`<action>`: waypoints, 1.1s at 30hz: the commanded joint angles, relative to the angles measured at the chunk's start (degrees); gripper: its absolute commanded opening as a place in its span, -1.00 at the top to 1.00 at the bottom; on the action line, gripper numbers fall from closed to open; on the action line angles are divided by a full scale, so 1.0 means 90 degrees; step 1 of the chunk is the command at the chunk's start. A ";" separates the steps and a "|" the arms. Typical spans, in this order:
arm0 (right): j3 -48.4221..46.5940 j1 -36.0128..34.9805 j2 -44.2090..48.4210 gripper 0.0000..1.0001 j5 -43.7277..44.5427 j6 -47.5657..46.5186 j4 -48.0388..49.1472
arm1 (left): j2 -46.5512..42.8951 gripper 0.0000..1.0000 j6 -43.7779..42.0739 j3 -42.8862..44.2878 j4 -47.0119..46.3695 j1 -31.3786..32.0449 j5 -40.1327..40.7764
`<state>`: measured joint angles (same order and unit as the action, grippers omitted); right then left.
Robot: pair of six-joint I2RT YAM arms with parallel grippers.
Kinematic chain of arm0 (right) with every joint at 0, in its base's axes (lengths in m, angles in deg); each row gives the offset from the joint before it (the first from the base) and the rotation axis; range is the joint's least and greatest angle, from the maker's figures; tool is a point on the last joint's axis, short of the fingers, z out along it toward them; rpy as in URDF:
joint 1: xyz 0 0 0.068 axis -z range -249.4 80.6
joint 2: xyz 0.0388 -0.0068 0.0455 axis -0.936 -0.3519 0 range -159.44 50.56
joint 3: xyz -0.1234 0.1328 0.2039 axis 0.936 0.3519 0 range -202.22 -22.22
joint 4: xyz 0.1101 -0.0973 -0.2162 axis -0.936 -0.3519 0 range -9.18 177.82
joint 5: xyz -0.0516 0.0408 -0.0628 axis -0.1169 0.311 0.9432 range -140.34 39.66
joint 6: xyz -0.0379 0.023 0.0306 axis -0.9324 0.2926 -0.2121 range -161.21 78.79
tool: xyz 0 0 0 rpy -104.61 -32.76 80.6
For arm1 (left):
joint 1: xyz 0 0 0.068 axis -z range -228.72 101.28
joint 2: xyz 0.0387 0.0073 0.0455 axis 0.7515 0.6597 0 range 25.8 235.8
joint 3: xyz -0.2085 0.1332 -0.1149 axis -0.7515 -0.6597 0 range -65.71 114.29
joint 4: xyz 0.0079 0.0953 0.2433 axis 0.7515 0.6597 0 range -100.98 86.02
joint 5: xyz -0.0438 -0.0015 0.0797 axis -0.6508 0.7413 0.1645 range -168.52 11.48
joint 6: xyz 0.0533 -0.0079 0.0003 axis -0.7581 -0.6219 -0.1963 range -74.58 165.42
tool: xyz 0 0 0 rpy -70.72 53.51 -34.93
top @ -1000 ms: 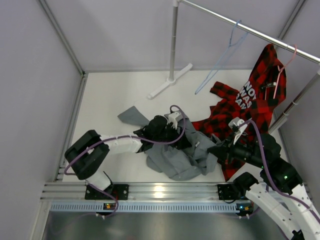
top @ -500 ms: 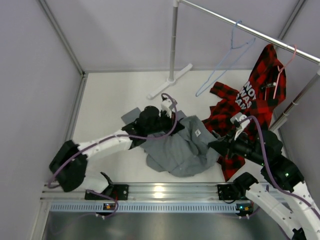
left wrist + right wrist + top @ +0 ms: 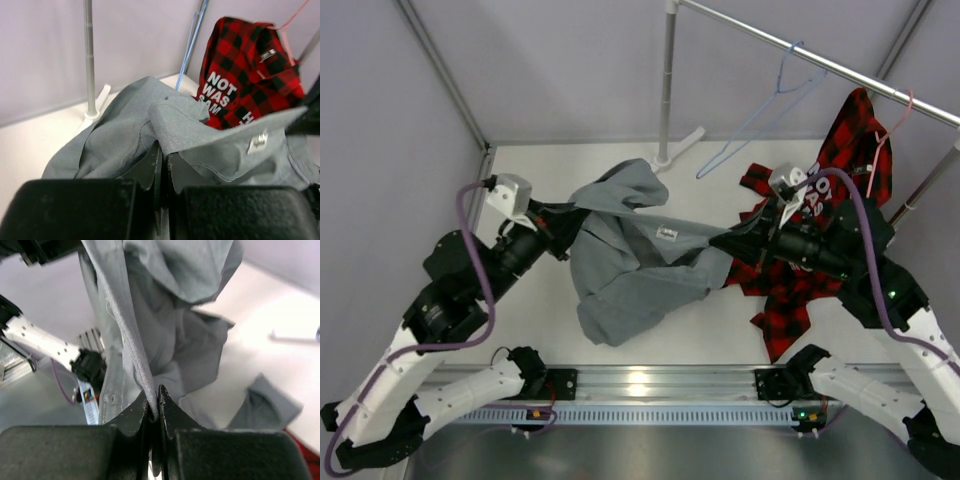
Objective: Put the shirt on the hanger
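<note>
Right now both arms are holding the shirt (image 3: 630,270) up between them, its upper edge lifted off the worktop (image 3: 530,180) and its lower folds hanging down; whether they are touching the surface cannot be told from above. The left hand (image 3: 161,162) is pinching a fold of the grey-green cloth, its two fingers closed almost together with the fabric caught between them. The right hand (image 3: 154,405) is clamping a seamed edge of the same shirt, fingers pressed tight on it. Between the two hands the cloth is stretching in a taut line across the middle of the worktop, with a small white label (image 3: 258,142) showing on it. The hanger (image 3: 750,125) is hanging tilted by its hook from the metal rail (image 3: 840,70) at the far right, well apart from the shirt. Near it on the same rail, a pink hanger (image 3: 898,118) is carrying a red-and-black plaid shirt (image 3: 845,160) with white lettering, its lower part trailing down behind the right arm.
</note>
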<state>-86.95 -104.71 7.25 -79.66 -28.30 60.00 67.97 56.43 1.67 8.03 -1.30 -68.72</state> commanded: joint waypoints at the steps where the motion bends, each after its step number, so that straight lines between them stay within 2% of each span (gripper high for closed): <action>1: -0.0971 -0.0294 -0.0236 1.00 0.0707 -0.0379 -0.0073 | -0.0106 1.00 -0.0627 0.0911 0.0836 -0.0054 0.0318; 2: -0.0866 -0.0353 -0.0227 1.00 0.1134 -0.0350 -0.0035 | -0.0106 1.00 -0.0588 0.0854 0.0905 -0.0054 0.0269; 4: -0.0418 -0.0481 -0.0101 1.00 0.1363 -0.0253 0.0198 | -0.0145 1.00 -0.0239 0.0495 0.0945 -0.0054 0.0190; 7: 0.1220 -0.0578 0.0561 0.96 0.1374 0.0185 0.1076 | -0.0135 1.00 0.0502 -0.0744 0.0868 -0.0054 0.0161; 8: 0.2182 -0.0598 0.0719 0.95 0.1160 0.0264 0.1349 | -0.0106 1.00 0.0631 -0.1415 0.0799 -0.0054 0.0132; 11: 0.3893 -0.0647 0.1439 0.75 0.0594 0.0576 0.2385 | -0.0125 1.00 0.1003 -0.2317 0.0341 -0.0054 0.0141; 12: 0.4201 -0.0637 0.1617 0.26 0.0505 0.0636 0.2716 | -0.0164 1.00 0.1110 -0.2745 0.0243 -0.0054 0.0122; 14: 0.4728 -0.0628 0.1989 -0.32 0.0658 0.0656 0.2826 | -0.0310 1.00 0.1237 -0.3012 -0.0002 -0.0054 0.0112; 15: 0.4751 -0.0637 0.2067 -0.61 0.0902 0.0646 0.2788 | -0.0340 1.00 0.1286 -0.3158 -0.0080 -0.0054 0.0093; 17: 0.4528 -0.0627 0.2039 -0.68 0.1409 0.0588 0.2554 | -0.0302 1.00 0.1375 -0.3160 -0.0158 -0.0054 0.0015; 21: 0.3873 -0.0637 0.1328 -0.91 0.1023 0.0217 0.2631 | -0.0213 1.00 0.1375 -0.2984 -0.0158 -0.0054 -0.0288; 25: 0.3297 -0.0647 -0.0066 -0.92 0.0330 -0.0407 0.2963 | -0.0340 1.00 0.1326 -0.2955 -0.0139 -0.0054 -0.0425; 29: 0.2994 -0.0929 -0.0919 -0.90 -0.0364 -0.0613 0.3646 | -0.0389 1.00 0.1502 -0.2887 -0.0139 -0.0054 -0.0532; 33: 0.2603 -0.1661 -0.1661 -0.91 -0.0064 -0.1062 0.3745 | -0.0194 1.00 0.1628 -0.2595 0.0017 -0.0054 -0.0767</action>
<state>-58.95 -115.46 -4.89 -78.65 -32.78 87.59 65.74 69.45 -26.05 10.96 -1.65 -73.40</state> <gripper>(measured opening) 0.953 0.036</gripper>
